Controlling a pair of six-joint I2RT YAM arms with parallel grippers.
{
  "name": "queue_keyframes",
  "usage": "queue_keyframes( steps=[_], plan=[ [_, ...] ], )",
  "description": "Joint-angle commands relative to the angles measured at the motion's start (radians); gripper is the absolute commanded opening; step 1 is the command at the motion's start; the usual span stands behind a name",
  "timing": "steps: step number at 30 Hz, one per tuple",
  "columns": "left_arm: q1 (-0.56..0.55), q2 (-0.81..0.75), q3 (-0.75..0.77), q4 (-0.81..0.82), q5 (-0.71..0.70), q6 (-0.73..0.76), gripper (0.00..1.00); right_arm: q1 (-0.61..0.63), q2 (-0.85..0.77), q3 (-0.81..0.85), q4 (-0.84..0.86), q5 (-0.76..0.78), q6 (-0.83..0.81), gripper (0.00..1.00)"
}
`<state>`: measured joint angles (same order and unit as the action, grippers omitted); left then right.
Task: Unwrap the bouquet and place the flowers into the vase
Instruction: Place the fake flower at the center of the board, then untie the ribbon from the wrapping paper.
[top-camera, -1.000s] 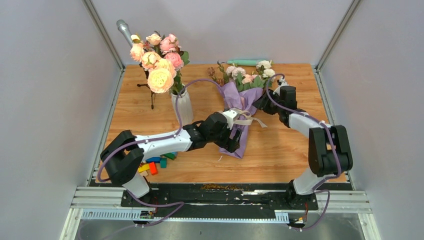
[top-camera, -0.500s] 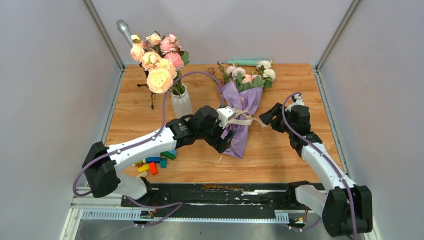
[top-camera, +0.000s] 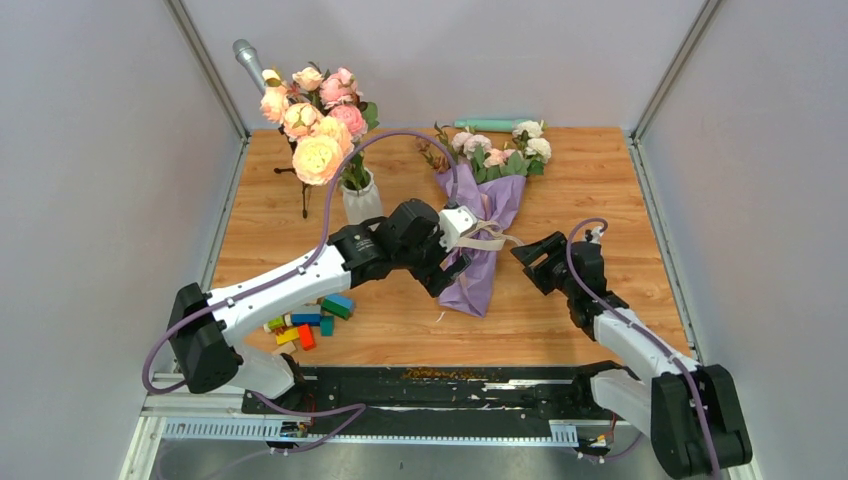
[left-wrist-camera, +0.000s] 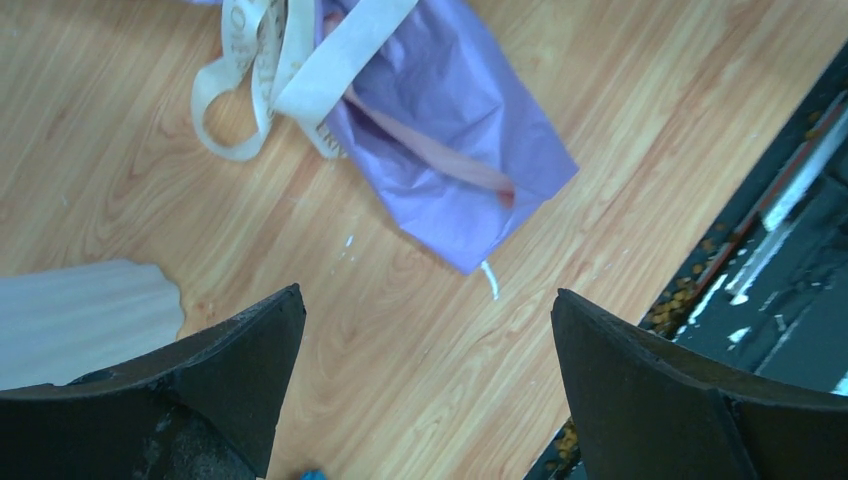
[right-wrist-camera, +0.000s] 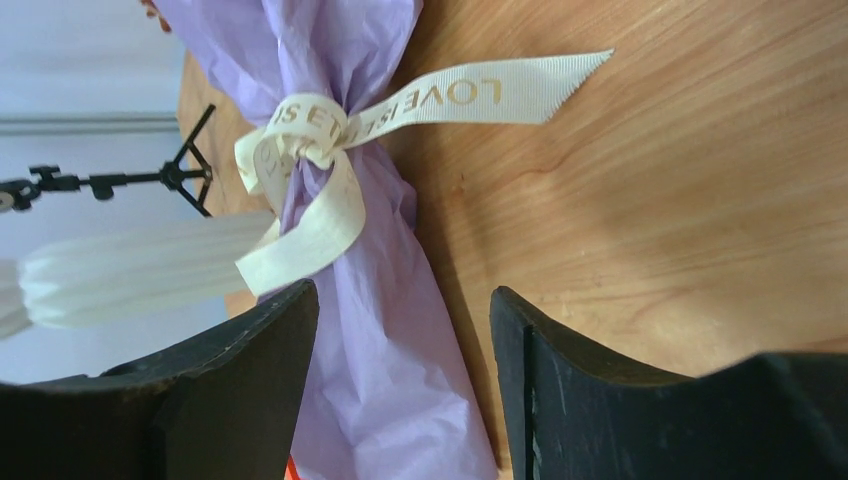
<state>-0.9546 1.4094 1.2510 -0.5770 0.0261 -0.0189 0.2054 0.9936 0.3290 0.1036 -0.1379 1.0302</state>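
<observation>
Wooden tabletop, seen from above: the lilac-wrapped bouquet lies flat at its centre, small roses pointing to the far edge. Just left of it stands the ribbed white vase, filled with larger peach and pink blooms. The left claw hangs spread wide by the wrap's lower end, grasping nothing. The right claw, likewise released, sits near the bouquet's right side. A beige ribbon is knotted round the wrap.
</observation>
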Motion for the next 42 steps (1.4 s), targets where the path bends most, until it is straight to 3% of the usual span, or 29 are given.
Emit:
queue_keyframes(
  steps=[1, 7, 13, 27, 42],
  plan=[
    [0.004, -0.036, -0.061, 0.018, -0.107, 0.025, 1.00, 0.008, 0.090, 0.017, 0.202, 0.076, 0.133, 0.64],
    [0.004, -0.044, -0.085, 0.034, -0.138, 0.001, 1.00, 0.009, 0.212, 0.060, 0.242, 0.183, 0.161, 0.62],
    [0.004, -0.062, -0.086, 0.029, -0.201, 0.014, 1.00, 0.009, 0.335, 0.101, 0.296, 0.186, 0.179, 0.60],
    [0.004, -0.064, -0.084, 0.029, -0.169, 0.005, 1.00, 0.009, 0.504, 0.180, 0.298, 0.224, 0.196, 0.54],
    [0.004, -0.070, -0.087, 0.028, -0.193, 0.012, 1.00, 0.008, 0.516, 0.193, 0.316, 0.287, 0.173, 0.09]
  ],
)
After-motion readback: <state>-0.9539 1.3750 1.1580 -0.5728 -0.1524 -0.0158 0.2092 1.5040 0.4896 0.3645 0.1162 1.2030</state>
